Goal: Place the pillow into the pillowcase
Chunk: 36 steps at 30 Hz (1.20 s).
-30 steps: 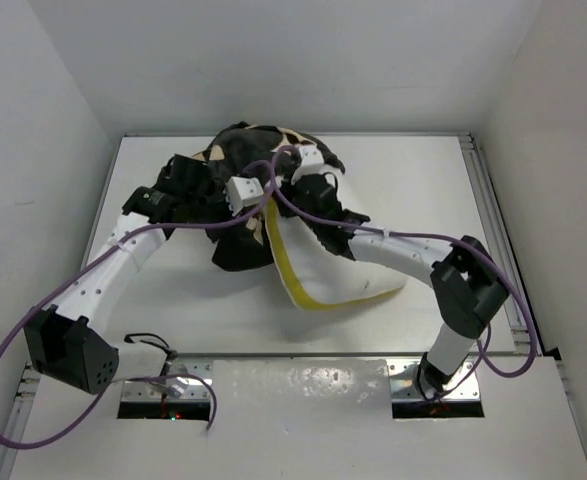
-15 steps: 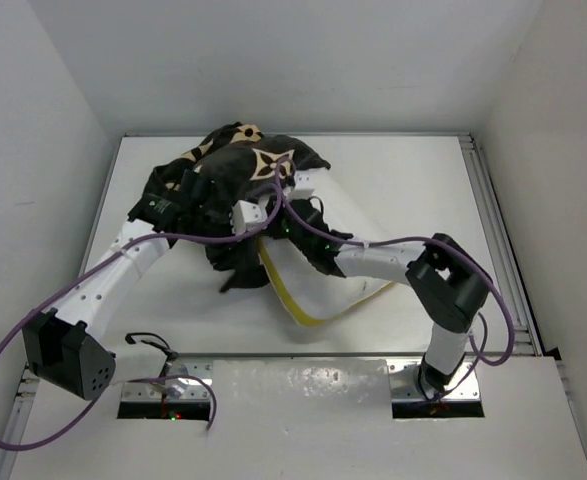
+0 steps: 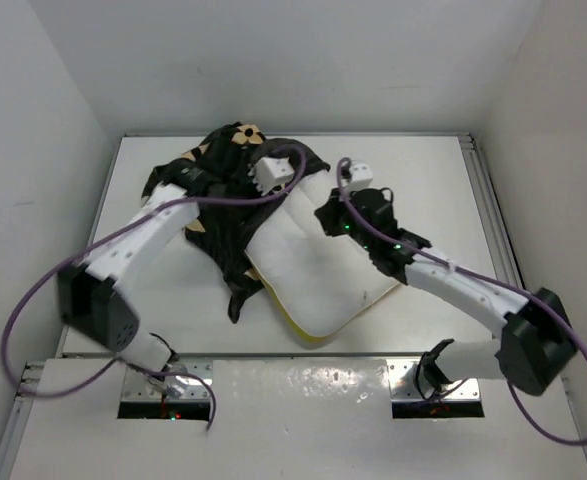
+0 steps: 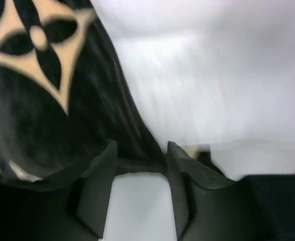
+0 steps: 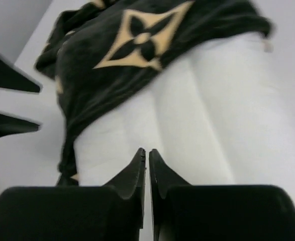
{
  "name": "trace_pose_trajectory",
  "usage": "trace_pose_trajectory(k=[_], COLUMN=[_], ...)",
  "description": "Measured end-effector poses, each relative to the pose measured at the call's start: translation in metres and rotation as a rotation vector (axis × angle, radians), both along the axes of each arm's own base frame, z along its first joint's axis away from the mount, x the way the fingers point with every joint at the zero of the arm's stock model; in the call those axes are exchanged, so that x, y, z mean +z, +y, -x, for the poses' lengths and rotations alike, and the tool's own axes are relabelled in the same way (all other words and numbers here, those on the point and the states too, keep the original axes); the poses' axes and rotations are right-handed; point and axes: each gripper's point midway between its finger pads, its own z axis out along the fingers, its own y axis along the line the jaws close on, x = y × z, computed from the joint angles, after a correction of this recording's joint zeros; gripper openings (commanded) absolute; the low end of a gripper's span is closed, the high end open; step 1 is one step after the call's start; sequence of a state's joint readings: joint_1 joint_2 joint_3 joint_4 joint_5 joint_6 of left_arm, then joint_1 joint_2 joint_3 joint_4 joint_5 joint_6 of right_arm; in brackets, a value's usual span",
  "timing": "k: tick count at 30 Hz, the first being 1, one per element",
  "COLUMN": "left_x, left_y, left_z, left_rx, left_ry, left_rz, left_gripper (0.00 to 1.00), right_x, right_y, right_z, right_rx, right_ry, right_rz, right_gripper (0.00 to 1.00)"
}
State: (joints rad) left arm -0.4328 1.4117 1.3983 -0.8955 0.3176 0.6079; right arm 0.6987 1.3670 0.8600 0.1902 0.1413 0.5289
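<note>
The white pillow (image 3: 318, 265) lies flat mid-table, yellow trim (image 3: 298, 322) along its near edge. The black pillowcase (image 3: 218, 190) with tan flowers is bunched over the pillow's far left end, and a tail of it hangs toward the near side. My left gripper (image 3: 291, 168) is open at the pillowcase's far right edge. Black fabric (image 4: 46, 115) lies across its fingertips (image 4: 107, 150), not pinched. Its fingers (image 5: 11, 83) also show, spread, at the left edge of the right wrist view. My right gripper (image 5: 147, 153) is shut and empty, hovering over the pillow (image 5: 212, 115) just right of the pillowcase (image 5: 137, 45).
White walls enclose the table on the left, back and right. A metal rail (image 3: 493, 220) runs along the table's right edge. Purple cables (image 3: 33, 300) loop off both arms.
My right arm has swung back to the right, out from the pillowcase, and its gripper is shut. My left gripper has moved farther back and opened. The pillowcase has slumped and more pillow shows.
</note>
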Motion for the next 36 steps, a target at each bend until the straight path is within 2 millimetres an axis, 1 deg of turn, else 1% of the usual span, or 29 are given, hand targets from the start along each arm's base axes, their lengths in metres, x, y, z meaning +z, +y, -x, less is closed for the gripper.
trace_pose_trajectory(k=[1, 2, 3, 4, 5, 6, 7, 8, 10, 12, 13, 14, 16, 17, 19, 22, 23, 25, 27, 28, 31, 32, 33, 34, 35, 36], left_x=[-0.007, -0.016, -0.025, -0.038, -0.048, -0.058, -0.069, -0.079, -0.096, -0.104, -0.105, -0.105, -0.103, -0.102, -0.099, -0.097, -0.094, -0.084, -0.062, -0.049, -0.004, 0.007, 0.014, 0.018, 0.019, 0.016], left_y=[-0.009, -0.019, -0.029, -0.035, -0.041, -0.047, -0.050, -0.050, -0.046, -0.042, -0.041, -0.040, -0.040, -0.041, -0.045, -0.056, -0.060, -0.070, -0.085, -0.093, -0.121, -0.126, -0.129, -0.132, -0.133, -0.130], left_z=[-0.018, -0.039, -0.060, -0.077, -0.096, -0.113, -0.127, -0.137, -0.150, -0.156, -0.159, -0.162, -0.165, -0.167, -0.167, -0.161, -0.159, -0.149, -0.138, -0.131, -0.108, -0.102, -0.097, -0.094, -0.093, -0.094], left_rx=[0.016, 0.042, 0.071, 0.093, 0.126, 0.154, 0.180, 0.209, 0.260, 0.293, 0.307, 0.318, 0.336, 0.338, 0.322, 0.262, 0.246, 0.189, 0.128, 0.098, 0.013, -0.002, -0.015, -0.026, -0.032, -0.030], left_ry=[-0.002, 0.001, -0.011, -0.004, -0.007, -0.019, -0.025, -0.030, -0.034, -0.039, -0.043, -0.050, -0.059, -0.064, -0.063, -0.037, -0.033, -0.028, -0.056, -0.081, -0.170, -0.189, -0.199, -0.201, -0.195, -0.183], left_rz=[-0.029, -0.055, -0.074, -0.114, -0.143, -0.160, -0.179, -0.201, -0.246, -0.272, -0.280, -0.284, -0.281, -0.279, -0.265, -0.224, -0.215, -0.188, -0.151, -0.136, -0.071, -0.057, -0.042, -0.028, -0.021, -0.018], left_gripper=[0.49, 0.49, 0.71, 0.72, 0.75, 0.81, 0.82, 0.82, 0.81, 0.72, 0.64, 0.43, 0.21, 0.00, 0.00, 0.00, 0.00, 0.00, 0.00, 0.00, 0.00, 0.00, 0.00, 0.00, 0.00, 0.00], right_x=[0.003, 0.005, 0.003, -0.002, -0.007, -0.015, -0.026, -0.035, -0.055, -0.071, -0.078, -0.084, -0.096, -0.101, -0.107, -0.114, -0.117, -0.121, -0.125, -0.125, -0.126, -0.126, -0.127, -0.130, -0.134, -0.137], right_y=[-0.015, -0.033, -0.050, -0.066, -0.080, -0.093, -0.108, -0.120, -0.144, -0.161, -0.169, -0.175, -0.186, -0.191, -0.199, -0.205, -0.206, -0.206, -0.199, -0.192, -0.158, -0.142, -0.125, -0.109, -0.095, -0.084], right_z=[-0.002, -0.002, -0.002, -0.001, 0.002, 0.005, 0.010, 0.015, 0.028, 0.039, 0.044, 0.047, 0.052, 0.053, 0.048, 0.031, 0.025, 0.012, -0.008, -0.019, -0.046, -0.053, -0.055, -0.048, -0.037, -0.026], right_rx=[-0.030, -0.068, -0.105, -0.140, -0.172, -0.197, -0.226, -0.249, -0.290, -0.316, -0.330, -0.342, -0.362, -0.367, -0.367, -0.350, -0.346, -0.331, -0.295, -0.261, -0.103, -0.038, 0.026, 0.084, 0.134, 0.172], right_ry=[-0.003, 0.000, 0.006, 0.021, 0.039, 0.057, 0.088, 0.109, 0.164, 0.205, 0.220, 0.236, 0.271, 0.292, 0.326, 0.349, 0.354, 0.344, 0.319, 0.308, 0.295, 0.282, 0.261, 0.252, 0.239, 0.222], right_rz=[0.005, 0.010, 0.024, 0.040, 0.054, 0.075, 0.105, 0.120, 0.159, 0.191, 0.203, 0.215, 0.231, 0.229, 0.190, 0.091, 0.067, 0.044, 0.025, 0.007, -0.068, -0.091, -0.106, -0.113, -0.109, -0.103], right_gripper=[0.46, 0.64, 0.77, 0.95, 0.99, 0.99, 0.99, 0.99, 0.99, 0.99, 0.99, 0.99, 0.99, 0.99, 0.99, 0.99, 0.99, 0.99, 0.99, 0.99, 0.99, 0.99, 0.99, 0.90, 0.73, 0.27])
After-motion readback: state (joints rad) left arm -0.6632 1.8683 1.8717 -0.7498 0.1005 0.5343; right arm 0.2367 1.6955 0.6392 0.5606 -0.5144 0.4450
